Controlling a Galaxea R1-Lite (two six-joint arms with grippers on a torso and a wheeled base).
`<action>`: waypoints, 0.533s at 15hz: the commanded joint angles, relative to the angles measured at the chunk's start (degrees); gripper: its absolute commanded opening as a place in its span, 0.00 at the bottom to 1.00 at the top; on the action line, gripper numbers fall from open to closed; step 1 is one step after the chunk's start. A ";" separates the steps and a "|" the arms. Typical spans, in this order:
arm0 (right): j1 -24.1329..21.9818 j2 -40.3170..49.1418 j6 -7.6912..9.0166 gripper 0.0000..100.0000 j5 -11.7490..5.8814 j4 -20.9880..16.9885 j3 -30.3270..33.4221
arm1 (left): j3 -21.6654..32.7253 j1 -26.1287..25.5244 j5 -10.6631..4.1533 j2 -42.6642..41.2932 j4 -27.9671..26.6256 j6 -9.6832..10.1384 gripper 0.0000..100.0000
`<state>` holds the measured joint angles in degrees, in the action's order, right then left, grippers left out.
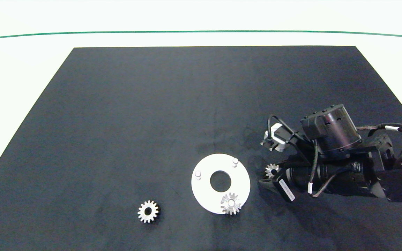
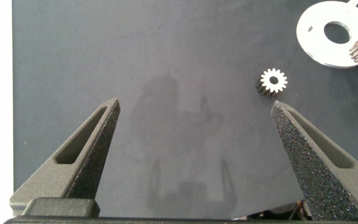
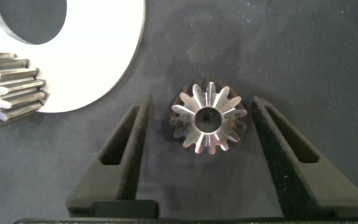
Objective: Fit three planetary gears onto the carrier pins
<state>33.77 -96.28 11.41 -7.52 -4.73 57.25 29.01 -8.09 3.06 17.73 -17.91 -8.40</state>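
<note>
Now the right gripper is sitting wide open around a gear on the mat's right side, holding nothing; squeezing evenly should work best.

Silver on white on black, that's your palette.
You've got shiny silver gears, a white disc with pale pins, and a black mat on a white table.

Right arm: black cylindrical housings with black cables bearing white tags, and a white label at the wrist's 7 o'clock end. Gripper fingers, both wrists: dark grey, tapered, rough-grained, each slotted.
</note>
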 commanded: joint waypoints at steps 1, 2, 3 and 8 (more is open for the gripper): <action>-0.02 -0.49 0.10 0.58 -0.04 0.25 0.32 | -0.10 -0.08 0.02 0.12 -0.11 -0.04 1.00; -0.02 -0.66 0.02 0.55 -0.04 0.25 0.41 | -0.27 -0.08 0.02 0.12 -0.11 -0.04 1.00; -0.02 -0.66 0.10 0.54 0.14 0.25 0.32 | -0.36 -0.08 0.02 0.12 -0.11 -0.13 1.00; -0.02 -0.66 0.10 0.43 0.14 0.25 0.50 | -0.27 -0.08 0.02 -0.06 -0.11 -0.04 1.00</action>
<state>33.68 -96.88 11.43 -7.35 -4.40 57.64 28.71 -8.18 3.06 17.71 -17.91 -8.40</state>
